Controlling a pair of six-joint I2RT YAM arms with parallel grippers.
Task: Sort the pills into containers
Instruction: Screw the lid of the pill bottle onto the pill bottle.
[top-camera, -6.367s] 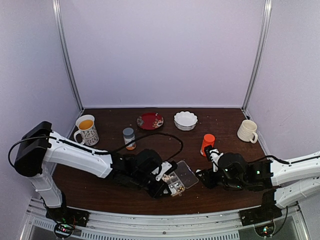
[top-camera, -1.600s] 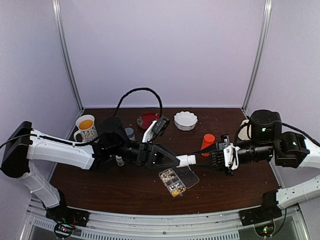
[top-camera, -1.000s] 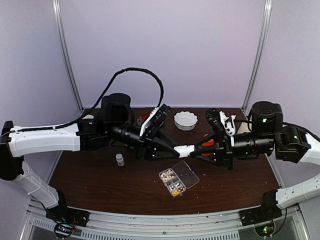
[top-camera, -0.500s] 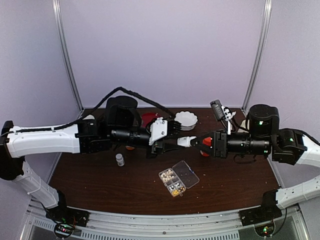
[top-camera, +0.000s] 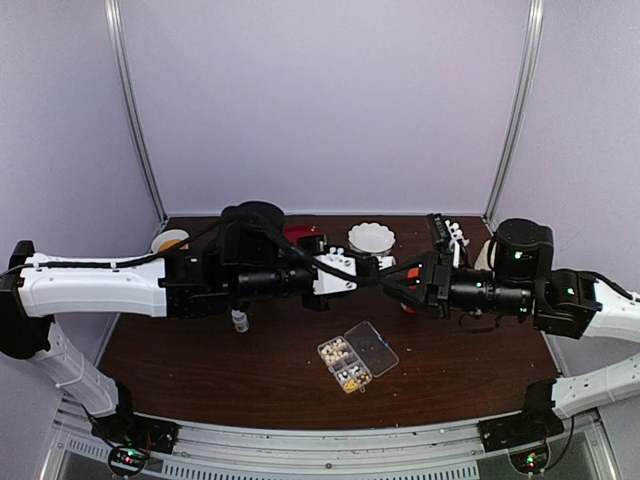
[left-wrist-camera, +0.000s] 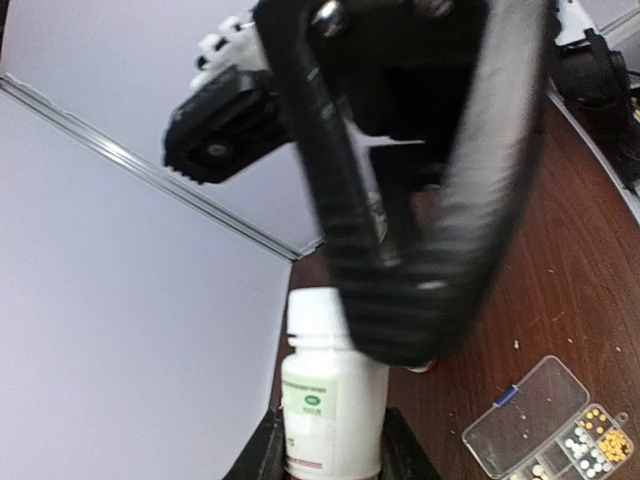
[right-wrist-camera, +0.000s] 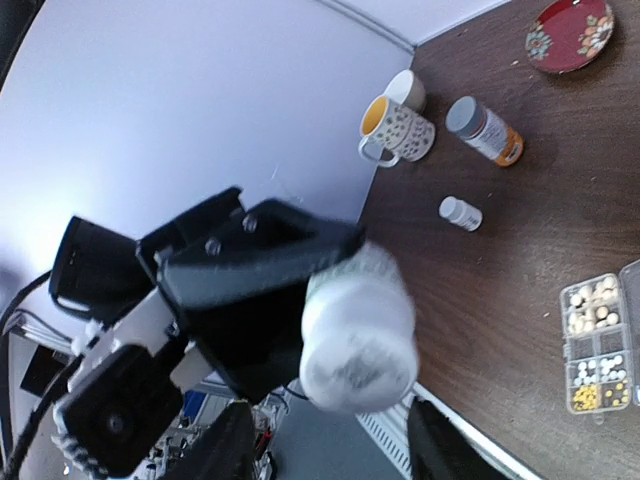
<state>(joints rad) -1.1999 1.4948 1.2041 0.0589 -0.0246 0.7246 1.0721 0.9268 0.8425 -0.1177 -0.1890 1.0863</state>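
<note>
My left gripper (left-wrist-camera: 330, 440) is shut on a white pill bottle (left-wrist-camera: 330, 400) with a green label and holds it level, high above the table. My right gripper (right-wrist-camera: 335, 445) faces the bottle's cap end (right-wrist-camera: 358, 335). Its jaws stand wide apart on either side of the cap with gaps showing. The two grippers meet in mid-air (top-camera: 375, 270) in the top view. The clear pill box (top-camera: 357, 355) lies open on the table below, with pills (top-camera: 343, 362) in its left cells. It also shows in the left wrist view (left-wrist-camera: 560, 420) and the right wrist view (right-wrist-camera: 600, 340).
A small white vial (top-camera: 240, 320) stands left of the box. An amber bottle with a grey cap (right-wrist-camera: 484, 130) lies beyond it. A patterned mug with an orange inside (top-camera: 170, 240), a red plate (top-camera: 300, 235), a white scalloped bowl (top-camera: 371, 239) and an orange cup (top-camera: 412, 275) stand at the back.
Both arms rose from the table by the box. The left gripper lifted the white bottle and turned it level. The right gripper came in to the bottle's cap end.
</note>
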